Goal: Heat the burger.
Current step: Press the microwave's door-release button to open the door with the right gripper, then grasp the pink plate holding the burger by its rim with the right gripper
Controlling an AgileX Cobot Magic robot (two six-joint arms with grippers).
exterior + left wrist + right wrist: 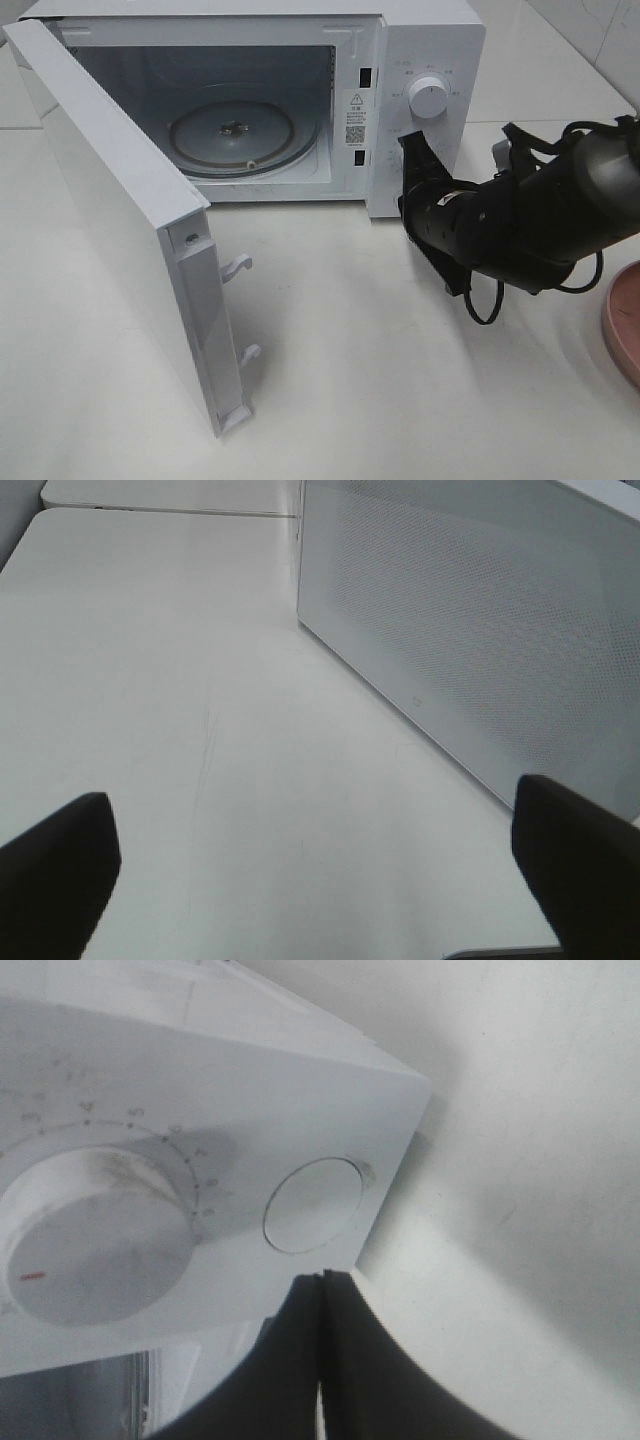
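Pressed together, my right gripper (322, 1282) sits just beside the round white push button (313, 1205) of the open-doored white microwave (436, 45); my left gripper (320, 872) gapes wide over the white table (150, 680).

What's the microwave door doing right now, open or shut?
Open. The microwave door is swung wide to the left, its latch hooks exposed, and the glass turntable inside shows.

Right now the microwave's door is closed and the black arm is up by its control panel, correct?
No. The door stands wide open, as the exterior high view shows. The right gripper is indeed up by the control panel.
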